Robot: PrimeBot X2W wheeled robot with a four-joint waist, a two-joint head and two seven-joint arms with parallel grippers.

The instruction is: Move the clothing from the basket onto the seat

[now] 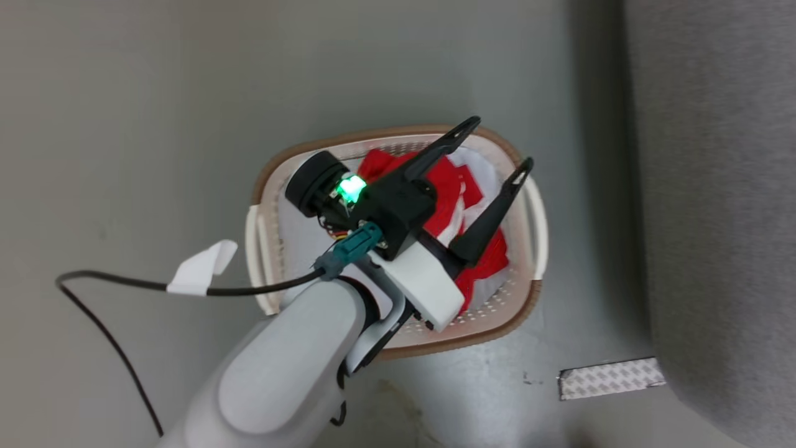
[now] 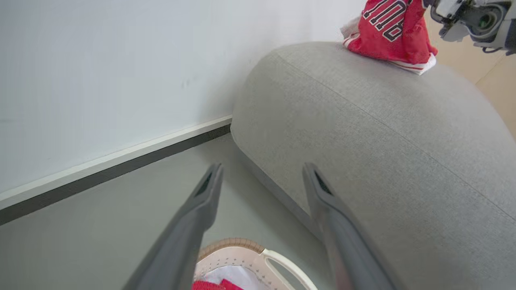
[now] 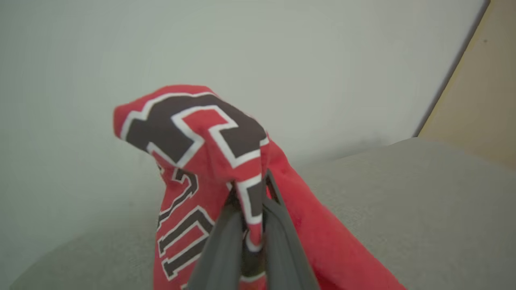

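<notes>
Red and white clothing (image 1: pixel 451 186) lies in the cream basket (image 1: pixel 532 292) on the floor. My left gripper (image 1: pixel 500 143) hangs open just above it, fingers spread over the garments with nothing between them. In the left wrist view the same gripper (image 2: pixel 262 177) points past the basket rim (image 2: pixel 229 243) at the grey seat (image 2: pixel 363 133). A red jersey (image 2: pixel 393 30) with black white-edged characters rests bunched on top of the seat. My right gripper (image 3: pixel 252 191) is shut on a fold of that jersey (image 3: pixel 193 133), holding it up over the seat (image 3: pixel 423 189).
A black cable (image 1: pixel 124 283) with a white tag loops over the grey floor left of the basket. A patterned tape strip (image 1: pixel 609 378) lies on the floor near the seat's edge (image 1: pixel 715 186). A white wall with a dark baseboard (image 2: pixel 113 171) runs behind.
</notes>
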